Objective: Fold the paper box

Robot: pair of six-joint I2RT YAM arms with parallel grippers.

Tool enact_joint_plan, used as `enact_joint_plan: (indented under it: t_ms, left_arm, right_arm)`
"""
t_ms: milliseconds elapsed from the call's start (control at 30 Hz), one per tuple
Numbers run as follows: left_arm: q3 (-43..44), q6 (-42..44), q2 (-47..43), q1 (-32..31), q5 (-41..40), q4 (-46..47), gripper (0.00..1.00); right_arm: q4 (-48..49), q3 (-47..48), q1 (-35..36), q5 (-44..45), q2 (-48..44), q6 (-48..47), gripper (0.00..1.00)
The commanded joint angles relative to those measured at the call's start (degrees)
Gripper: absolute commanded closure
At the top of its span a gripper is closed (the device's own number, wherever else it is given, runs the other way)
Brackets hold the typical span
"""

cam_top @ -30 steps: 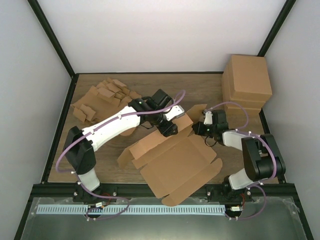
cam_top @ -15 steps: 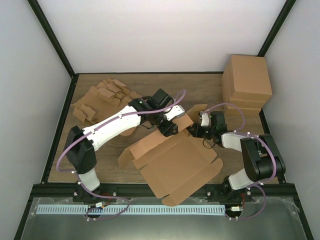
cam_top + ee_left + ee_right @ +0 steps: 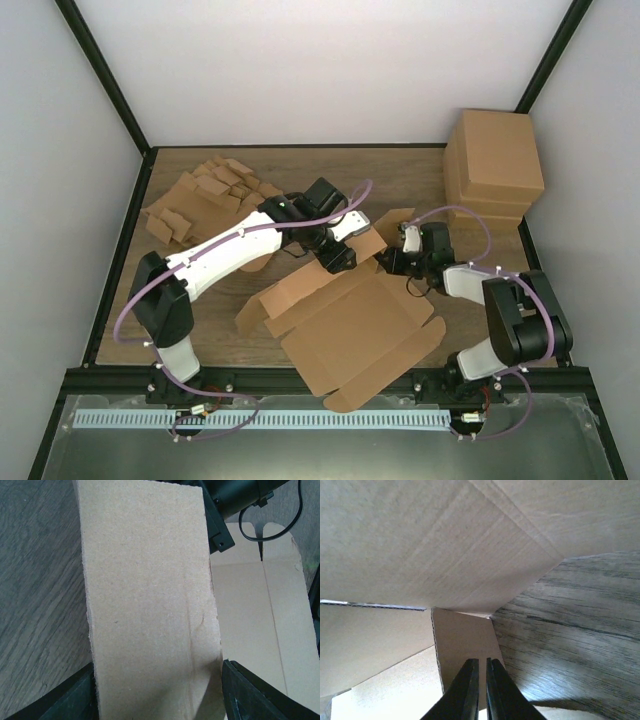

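The paper box (image 3: 345, 325) lies open as a flat brown blank in the middle of the table, with its far flaps raised. My left gripper (image 3: 335, 258) reaches down at the raised far flap. In the left wrist view that flap (image 3: 145, 580) stands face-on between my spread fingers (image 3: 250, 695), and the gripper (image 3: 157, 680) is closed on it. My right gripper (image 3: 388, 262) is at the box's far right corner, under a raised flap (image 3: 420, 540). Its fingers (image 3: 480, 665) are closed together with nothing between them, pointing at a small upright tab (image 3: 462, 645).
A tall block of same-sized brown boxes (image 3: 493, 165) stands at the back right. A ragged heap of cardboard blanks (image 3: 205, 195) lies at the back left. Black frame posts and white walls bound the table. The right arm's black wrist (image 3: 240, 495) shows beyond the flap.
My right gripper has moved a little left, in under the box's far right flap. The left arm and the box have stayed put.
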Motion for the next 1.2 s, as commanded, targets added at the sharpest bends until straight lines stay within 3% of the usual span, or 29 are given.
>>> enact_joint_plan:
  t_ms: [0, 300, 467, 567, 633, 700, 867, 967, 1167]
  left_arm:
    - [-0.46, 0.43, 2.77, -0.38, 1.86, -3.15, 0.35]
    - [-0.59, 0.37, 2.81, -0.43, 1.73, -3.15, 0.35]
    - [-0.59, 0.36, 3.0, -0.42, 1.79, -2.9, 0.35]
    - [-0.42, 0.14, 3.1, -0.42, 2.11, -2.72, 0.35]
    - [-0.21, 0.03, 3.16, -0.44, 2.09, -2.7, 0.35]
    - [-0.01, -0.06, 3.25, -0.39, 2.12, -2.71, 0.36]
    - [0.02, -0.22, 3.2, -0.42, 1.99, -2.71, 0.36]
    - [0.02, -0.49, 3.22, -0.39, 2.01, -2.62, 0.36]
    - [0.02, -0.25, 3.03, -0.41, 2.01, -2.71, 0.36]
  right_arm:
    - [-1.95, 1.35, 0.42, 3.9, -2.18, -1.09, 0.93]
    - [-2.5, -0.18, 0.41, 14.03, -10.81, -1.06, 0.91]
    - [2.24, -4.88, 0.41, 21.49, -19.86, -2.23, 0.65]
    - [4.06, -5.92, 0.46, 26.56, -23.27, -2.76, 0.58]
    - [6.44, -7.04, 0.45, 27.31, -25.04, -5.05, 0.47]
    - [10.69, -9.23, 0.44, 23.87, -26.06, -10.87, 0.32]
    - [7.85, -7.08, -0.47, 21.74, -25.63, -16.06, 0.14]
    - [7.13, -5.64, -3.67, 15.85, -25.55, -17.69, 0.03]
    - [9.81, -3.04, -10.49, 1.11, -20.12, -21.32, 0.0]
